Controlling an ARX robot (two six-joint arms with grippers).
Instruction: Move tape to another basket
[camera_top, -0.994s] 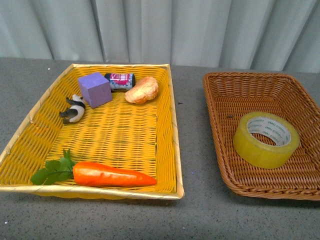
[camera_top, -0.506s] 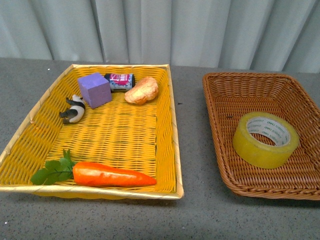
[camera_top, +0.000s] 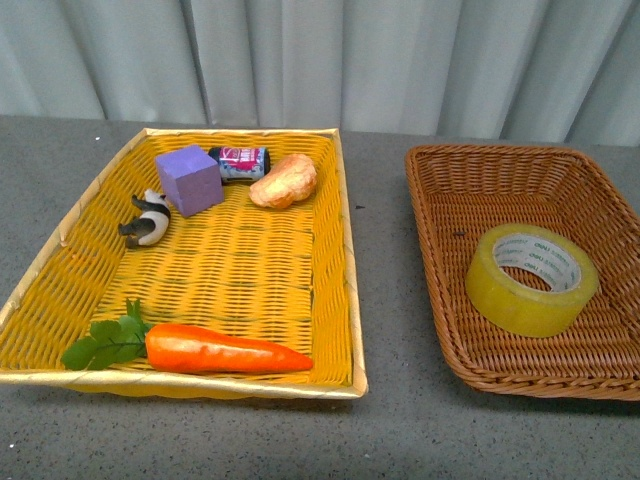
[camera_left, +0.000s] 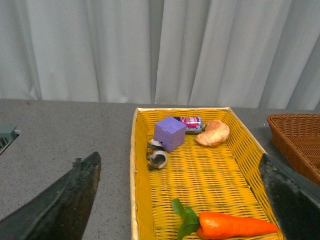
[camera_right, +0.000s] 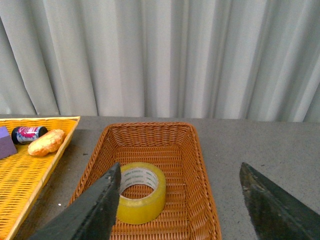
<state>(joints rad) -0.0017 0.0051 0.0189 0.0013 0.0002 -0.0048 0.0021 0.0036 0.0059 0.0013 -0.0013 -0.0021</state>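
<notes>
Yellowish packing tape (camera_top: 531, 279) lying flat, core hole up, inside brown wicker basket (camera_top: 440, 230), directly ahead of and below right hand (camera_right: 180, 200), fingers spread wide, empty. Left hand (camera_left: 180, 195) likewise spread, over yellow basket (camera_top: 345, 250), farther off.

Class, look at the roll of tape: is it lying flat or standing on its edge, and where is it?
Lying flat: the tape rests inside the brown basket with its open core facing up.
</notes>
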